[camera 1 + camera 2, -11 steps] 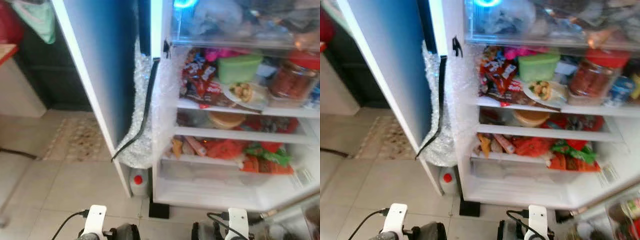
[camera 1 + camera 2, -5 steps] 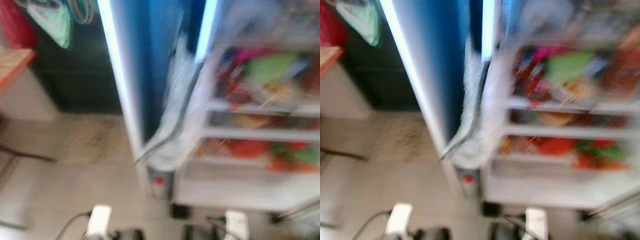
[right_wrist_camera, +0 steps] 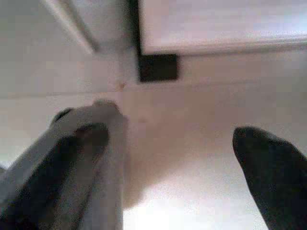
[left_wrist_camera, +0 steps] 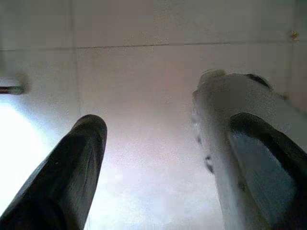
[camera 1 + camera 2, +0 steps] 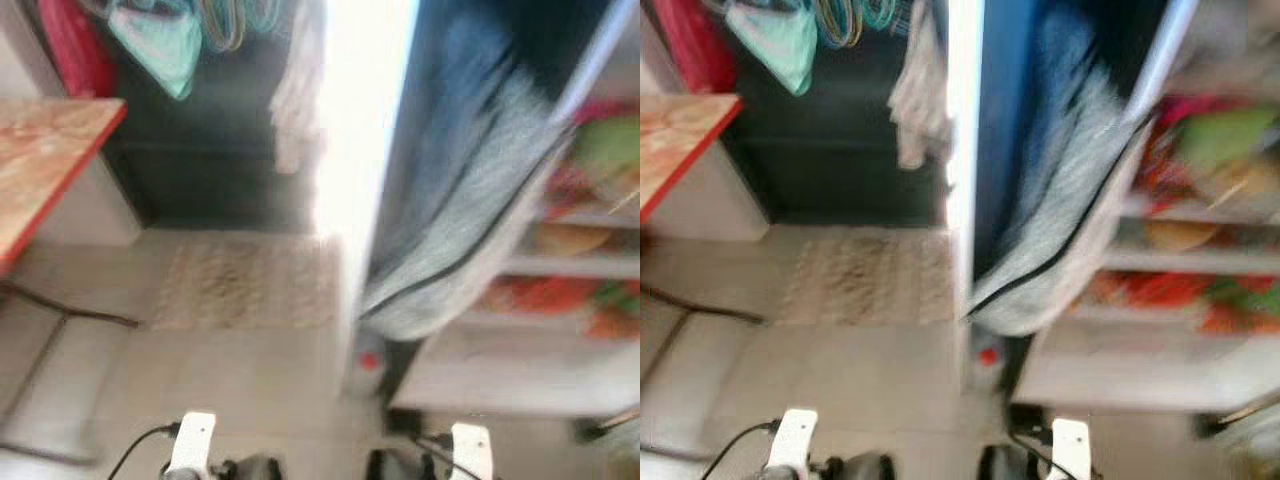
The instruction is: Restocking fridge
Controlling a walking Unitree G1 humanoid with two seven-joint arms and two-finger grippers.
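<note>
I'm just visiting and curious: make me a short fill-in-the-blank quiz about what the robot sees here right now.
1. The fridge door stands ___.
2. The patterned mat lies on the tiled ___.
3. The table at the robot's left has a ___ edge.
4. In its wrist view, the left gripper has its fingers spread ___.

Missing words: open; floor; red; apart
</note>
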